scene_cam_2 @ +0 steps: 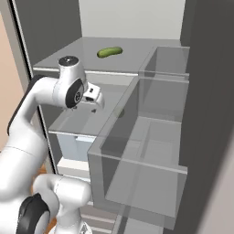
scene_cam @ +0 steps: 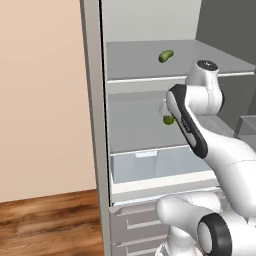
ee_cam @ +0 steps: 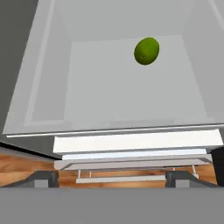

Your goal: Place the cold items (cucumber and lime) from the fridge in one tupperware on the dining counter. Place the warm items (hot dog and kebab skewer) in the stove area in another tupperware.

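- Two green items are seen in the tall grey steel fridge (scene_cam: pixel 95 100): dark elongated cucumber (scene_cam_2: pixel 109 52) above, round lime (ee_cam: pixel 146 51) below.
- The two-finger gripper (ee_cam: pixel 111 177) is spread wide, holding nothing.

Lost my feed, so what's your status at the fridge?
Gripper open, empty. Lime ahead on middle shelf, untouched. Cucumber on shelf above. Nothing blocking the lime.

Lime (ee_cam: pixel 146 51) lying on a pale fridge (ee_cam: pixel 43 78) shelf, well beyond the wide-open claw (ee_cam: pixel 112 177) tips

Cucumber (scene_cam: pixel 166 55) one fridge (scene_cam: pixel 95 100) shelf above lime (ee_cam: pixel 146 51), seemingly
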